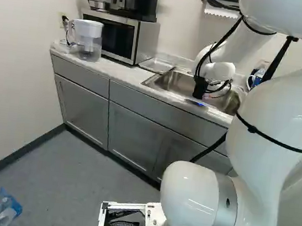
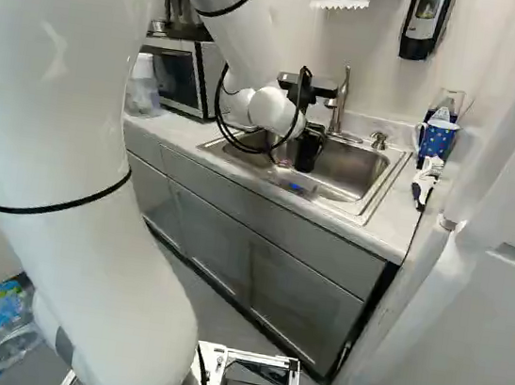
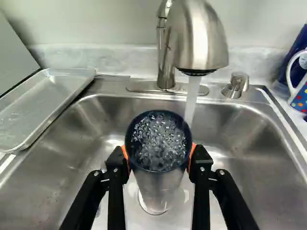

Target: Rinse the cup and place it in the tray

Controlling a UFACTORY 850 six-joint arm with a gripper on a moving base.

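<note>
Pinching the cup (image 3: 159,184) from both sides over the sink (image 3: 254,143), the gripper (image 3: 159,155) has a sensible hold near its top — with bubbling water (image 3: 159,139) inside, the cup should handle heavy and slippery, probably stiff-walled, so tip gently.

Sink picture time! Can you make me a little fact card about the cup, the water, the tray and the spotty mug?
cup: upright over the sink, bubbly water inside
end effector: closed on the cup from two sides
faucet: running, its stream coming down at the cup's rim
tray: beside the sink, cup not in it yet
spotty mug: on the counter, across the sink from the tray
</note>
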